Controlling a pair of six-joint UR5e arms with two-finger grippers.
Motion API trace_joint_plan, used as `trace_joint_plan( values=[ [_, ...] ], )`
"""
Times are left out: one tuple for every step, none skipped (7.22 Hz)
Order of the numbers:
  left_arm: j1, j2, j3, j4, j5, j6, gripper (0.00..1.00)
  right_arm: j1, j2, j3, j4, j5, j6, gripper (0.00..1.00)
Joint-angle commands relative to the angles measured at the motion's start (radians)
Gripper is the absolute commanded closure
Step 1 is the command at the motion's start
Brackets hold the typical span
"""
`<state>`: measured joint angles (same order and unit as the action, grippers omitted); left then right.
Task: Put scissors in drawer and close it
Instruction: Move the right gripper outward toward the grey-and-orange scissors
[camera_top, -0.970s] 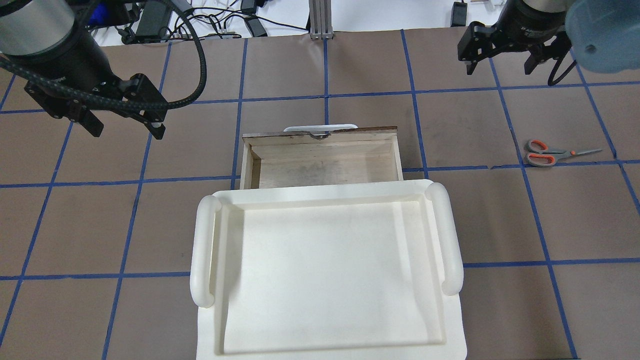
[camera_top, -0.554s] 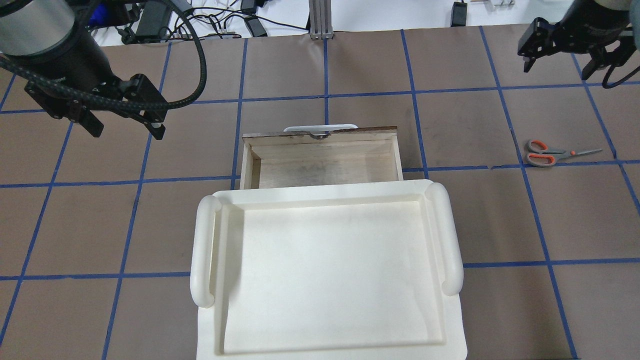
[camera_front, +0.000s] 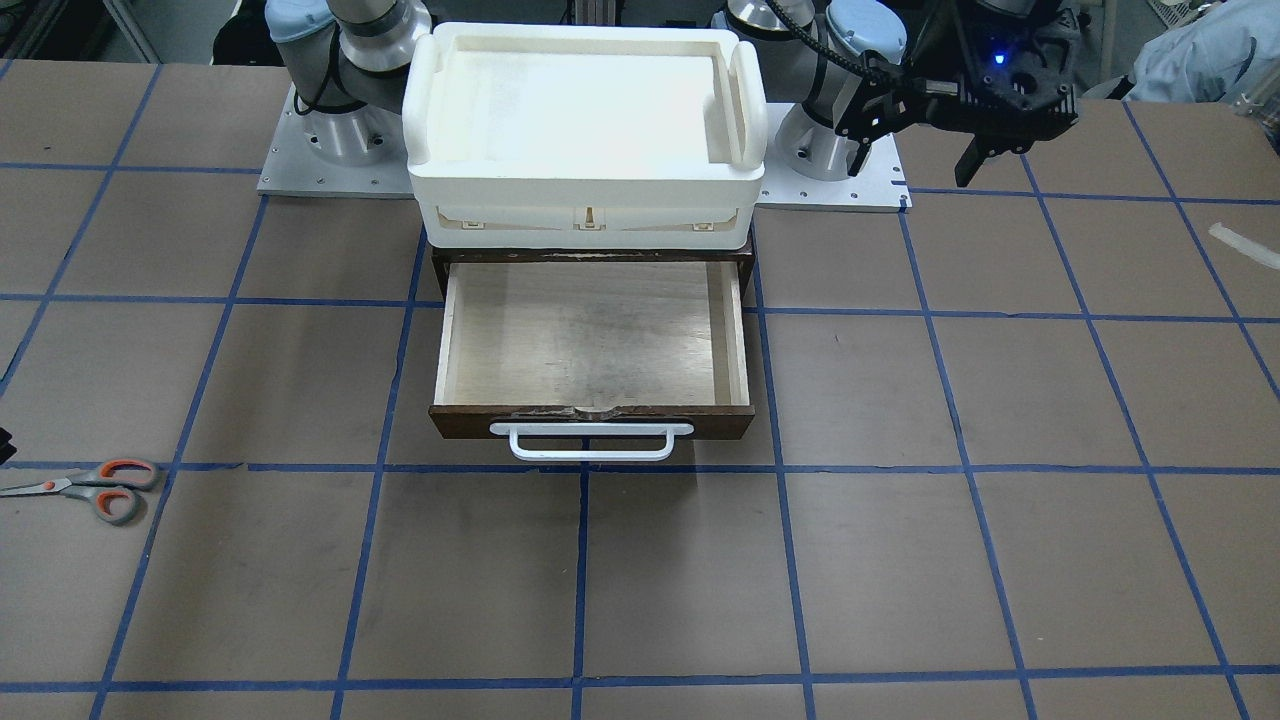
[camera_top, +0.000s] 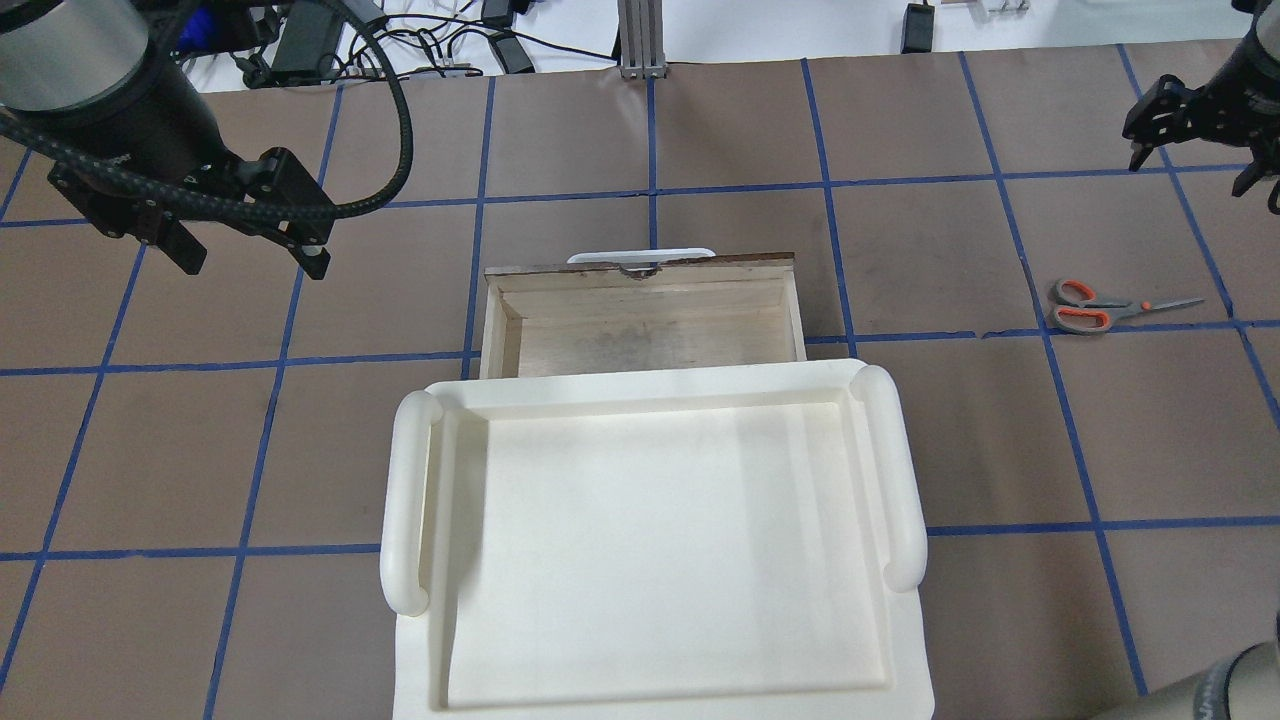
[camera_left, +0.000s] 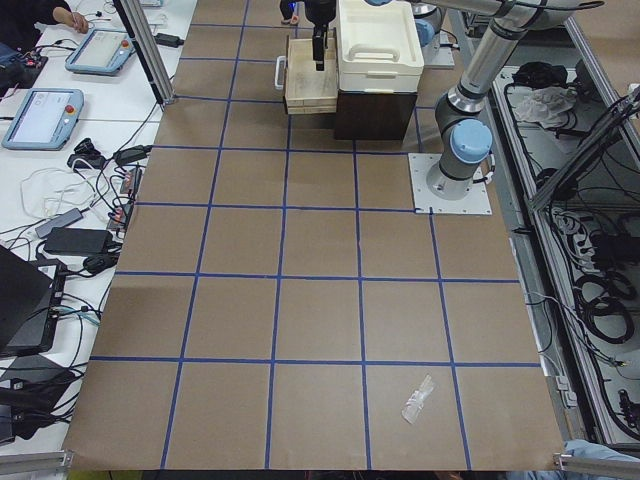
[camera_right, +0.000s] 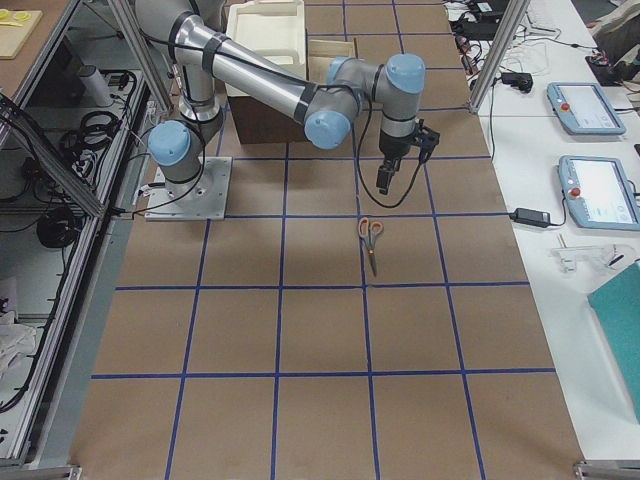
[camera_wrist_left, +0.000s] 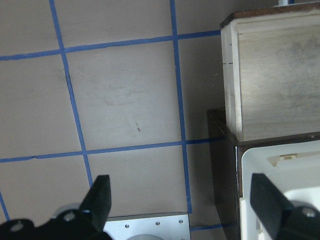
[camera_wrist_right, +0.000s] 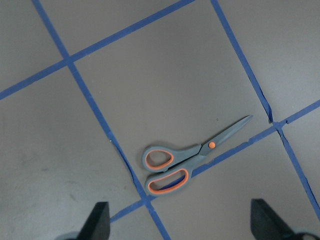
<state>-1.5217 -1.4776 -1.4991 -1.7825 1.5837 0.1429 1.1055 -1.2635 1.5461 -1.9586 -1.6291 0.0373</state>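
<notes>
Scissors: the small pair of scissors with grey handles, orange inner loops and slim dark blades (camera_top: 1110, 306) is seen flat on the brown table marked with a blue tape grid (camera_top: 700, 130). It lies far off to the right of the drawer, well apart from it, with the loops turned toward the drawer and the blades pointing right. Nothing is touching it.

Drawer: the shallow wooden drawer with a dark brown front and pale plywood floor (camera_front: 590, 335) is pulled out on the far side of the white plastic tray-shaped box (camera_top: 655, 385). Its white bar handle (camera_front: 590, 445) faces away from the robot. It is presumably left open so the scissors can be dropped in from above.

Right gripper: the right gripper (camera_top: 1190, 170) is held above the table, roughly over the scissors, with its fingers spread wide and nothing between them. In its wrist view the scissors are framed between the fingers, so a pick is judged to be in preparation.

Left gripper: the left gripper (camera_top: 252, 262) is parked to the left of the drawer, also spread wide and empty, probably kept clear until closing is needed.

Change: over the last second the right gripper has been carried rightward to a spot over the scissors. The left gripper, drawer and scissors have not been moved.
</notes>
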Motion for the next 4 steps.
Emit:
trace_joint_plan(
  values=[
    [0.0, 0.0, -0.001, 0.0, -0.001, 0.001, 0.0, -0.106, 0.073, 0.002, -0.072, 0.087, 0.146, 0.0],
    [0.0, 0.0, 0.0, 0.0, -0.001, 0.001, 0.0, -0.134, 0.116, 0.003, -0.091, 0.095, 0.321, 0.0],
    [0.0, 0.0, -0.001, 0.0, -0.001, 0.001, 0.0, -0.134, 0.13, 0.015, -0.167, 0.089, 0.522, 0.0],
    [0.0, 0.0, 0.0, 0.0, -0.001, 0.001, 0.0, -0.136, 0.128, 0.075, -0.189, 0.089, 0.671, 0.0]
  ],
)
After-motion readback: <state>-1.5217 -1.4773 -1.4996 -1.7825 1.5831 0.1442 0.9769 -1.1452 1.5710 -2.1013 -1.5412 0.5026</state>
